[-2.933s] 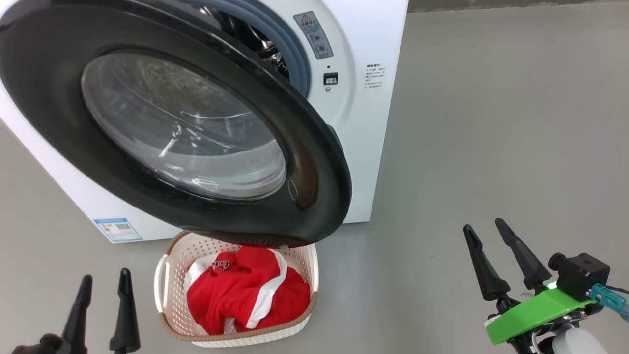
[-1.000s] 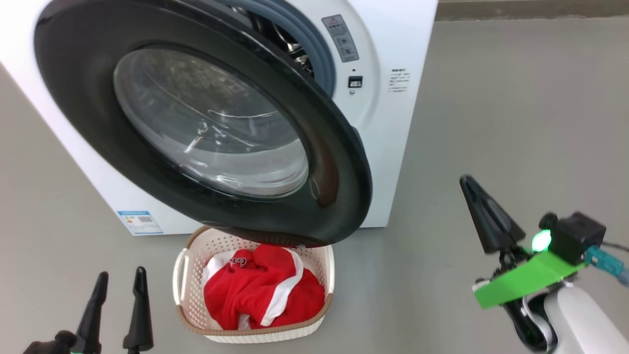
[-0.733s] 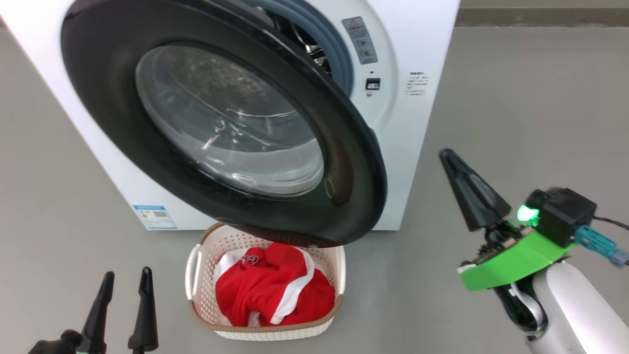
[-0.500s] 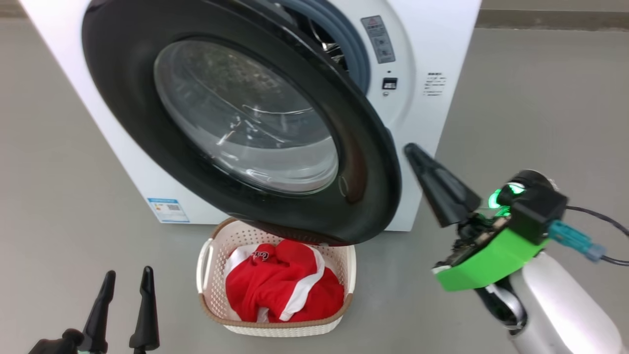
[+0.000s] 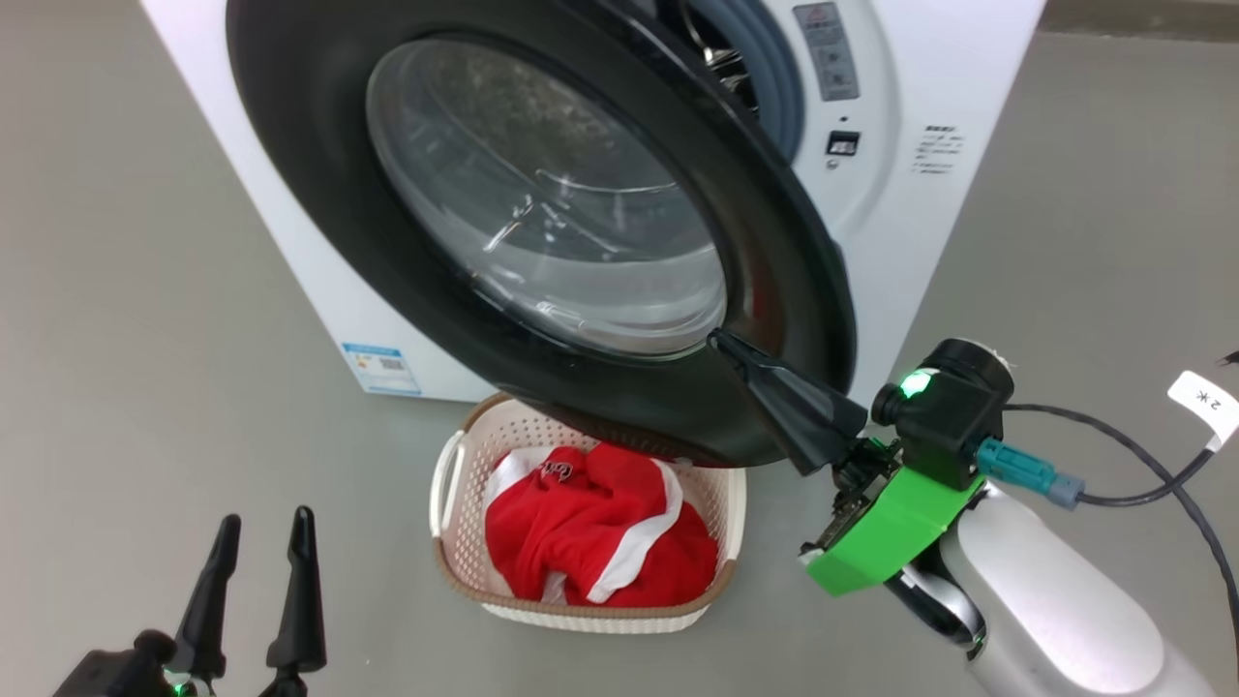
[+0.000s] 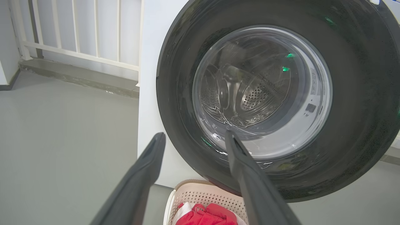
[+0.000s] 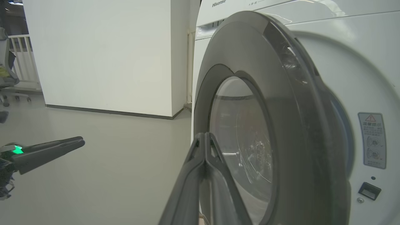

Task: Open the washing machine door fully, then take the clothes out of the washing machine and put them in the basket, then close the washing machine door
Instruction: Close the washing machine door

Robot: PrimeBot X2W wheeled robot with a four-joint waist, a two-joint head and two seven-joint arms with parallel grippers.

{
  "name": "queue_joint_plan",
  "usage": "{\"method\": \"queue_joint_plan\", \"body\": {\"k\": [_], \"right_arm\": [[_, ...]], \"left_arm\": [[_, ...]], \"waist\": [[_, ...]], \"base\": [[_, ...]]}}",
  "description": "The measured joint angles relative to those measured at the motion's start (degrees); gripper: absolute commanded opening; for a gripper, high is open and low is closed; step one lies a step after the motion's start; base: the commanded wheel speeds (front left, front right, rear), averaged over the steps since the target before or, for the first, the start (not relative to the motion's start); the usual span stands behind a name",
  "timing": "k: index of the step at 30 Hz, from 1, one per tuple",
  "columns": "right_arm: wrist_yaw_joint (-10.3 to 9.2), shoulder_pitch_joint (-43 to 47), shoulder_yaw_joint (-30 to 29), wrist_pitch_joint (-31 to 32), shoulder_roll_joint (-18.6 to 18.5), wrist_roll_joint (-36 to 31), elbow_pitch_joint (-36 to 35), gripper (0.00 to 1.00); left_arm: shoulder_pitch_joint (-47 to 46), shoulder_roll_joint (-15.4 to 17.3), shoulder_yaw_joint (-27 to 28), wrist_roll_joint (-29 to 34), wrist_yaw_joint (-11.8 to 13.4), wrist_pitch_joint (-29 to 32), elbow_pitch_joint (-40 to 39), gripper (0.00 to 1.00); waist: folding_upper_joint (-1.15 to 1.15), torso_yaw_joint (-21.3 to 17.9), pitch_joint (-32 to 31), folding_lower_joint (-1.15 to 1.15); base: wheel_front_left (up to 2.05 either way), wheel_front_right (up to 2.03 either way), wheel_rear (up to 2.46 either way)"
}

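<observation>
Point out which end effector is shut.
The right end effector, its fingers pressed together by the rim of the washing machine door; the left end effector has its fingers spread apart.

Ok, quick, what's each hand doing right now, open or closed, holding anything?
Left hand: open, holding nothing.
Right hand: closed, holding nothing, its tip by the washing machine door.
</observation>
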Motion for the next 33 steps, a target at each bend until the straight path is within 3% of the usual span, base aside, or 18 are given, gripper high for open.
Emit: {"method": "queue_joint_plan", "body": {"k": [17,33], "right_arm": [[0.01,-1.59,-2.55,0.0,-1.34,2.12,8.16,0.0],[0.08,-1.64,-6.68,0.0,-1.55,2.24,10.22,0.0]], "left_arm": [[-1.91,-0.41,-0.69,-0.49,0.01,0.0,0.16,1.0],[-2.45,-0.44,-2.78,-0.51,0.0,0.0,0.46,1.0]], "waist": [[0.0,2.53,2.79,0.0],[0.0,2.4,4.7,0.0]], "base": [[0.0,0.0,0.0],[0.0,0.0,0.0]]}}
